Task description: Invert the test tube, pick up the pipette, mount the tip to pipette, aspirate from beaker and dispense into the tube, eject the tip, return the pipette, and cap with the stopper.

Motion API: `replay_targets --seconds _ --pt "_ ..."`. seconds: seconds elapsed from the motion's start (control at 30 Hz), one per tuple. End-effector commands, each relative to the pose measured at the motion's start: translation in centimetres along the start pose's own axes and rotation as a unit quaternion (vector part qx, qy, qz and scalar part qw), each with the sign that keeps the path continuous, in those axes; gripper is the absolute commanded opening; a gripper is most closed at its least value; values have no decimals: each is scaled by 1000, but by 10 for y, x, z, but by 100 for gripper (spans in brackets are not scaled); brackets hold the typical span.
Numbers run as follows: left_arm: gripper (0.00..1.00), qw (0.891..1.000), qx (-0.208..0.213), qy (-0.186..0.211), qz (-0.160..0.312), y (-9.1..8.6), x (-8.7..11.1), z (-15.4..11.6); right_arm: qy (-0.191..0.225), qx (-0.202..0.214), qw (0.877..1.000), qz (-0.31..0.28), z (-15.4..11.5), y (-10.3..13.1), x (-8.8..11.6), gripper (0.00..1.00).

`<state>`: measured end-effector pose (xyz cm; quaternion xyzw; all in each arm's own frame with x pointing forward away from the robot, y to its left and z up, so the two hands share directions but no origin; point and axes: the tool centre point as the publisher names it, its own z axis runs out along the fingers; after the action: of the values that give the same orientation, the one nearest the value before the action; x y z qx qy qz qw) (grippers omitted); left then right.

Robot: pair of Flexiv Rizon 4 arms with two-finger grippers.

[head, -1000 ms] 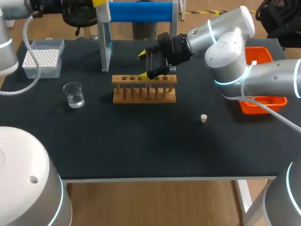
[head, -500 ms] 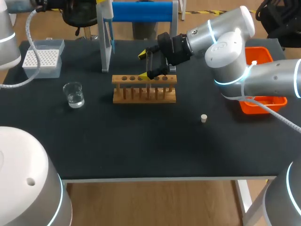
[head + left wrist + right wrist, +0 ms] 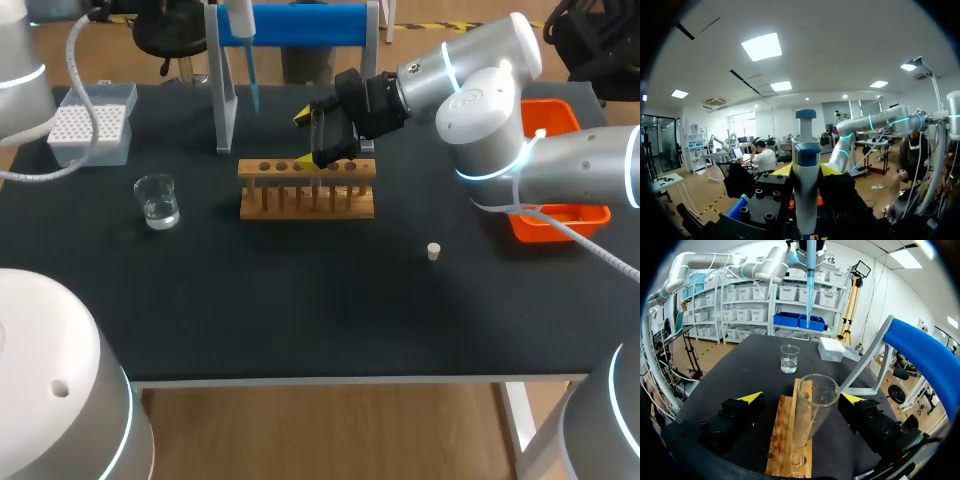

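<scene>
Head view has the wooden tube rack (image 3: pixel 307 187) standing mid-counter, toward the far edge of the black counter (image 3: pixel 300 300). The right pincer (image 3: pixel 318 140) sits over the rack's right half, its yellow tips spread apart. Right wrist view shows the glass test tube (image 3: pixel 810 410) standing mouth-up in a rack hole and leaning a little. It sits between the fingers of the right pincer (image 3: pixel 802 399); one finger (image 3: pixel 751 398) is clearly off the glass and the other is close beside the rim, so the pincer is released.

The left arm comes in at the far left corner. Left wrist view shows the left pincer (image 3: pixel 806 172) clenched on the body of the pipette (image 3: pixel 805 165), with a yellow tip on either side of it. In the head view the pipette (image 3: pixel 243 18) hangs above the far edge beside the post of the blue-topped stand (image 3: pixel 300 25), its pale blue tip (image 3: pixel 254 95) pointing down and clear of the counter.

The beaker (image 3: pixel 157 200), with a little clear liquid, stands near the left edge. The white tip box (image 3: pixel 92 122) sits beyond it in the far left corner. The small pale stopper (image 3: pixel 433 251) lies alone, right of the middle. An orange bin (image 3: pixel 560 215) rests at the right edge.
</scene>
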<state>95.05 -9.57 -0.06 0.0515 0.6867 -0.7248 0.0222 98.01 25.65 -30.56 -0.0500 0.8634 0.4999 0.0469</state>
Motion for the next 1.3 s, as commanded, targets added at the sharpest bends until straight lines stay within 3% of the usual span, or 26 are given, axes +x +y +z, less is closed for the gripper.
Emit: replay_targets --seconds 0.03,0.4,1.3 --pt "0 1000 -1 16 -5 -3 -13 20 1 1 1000 0 -1 0 -1 100" --pt "0 999 -5 36 -30 -4 -21 40 1 1 1000 0 -1 0 -1 100" --pt "0 995 -8 84 -43 -4 -32 81 1 1 1000 0 -1 0 -1 100"
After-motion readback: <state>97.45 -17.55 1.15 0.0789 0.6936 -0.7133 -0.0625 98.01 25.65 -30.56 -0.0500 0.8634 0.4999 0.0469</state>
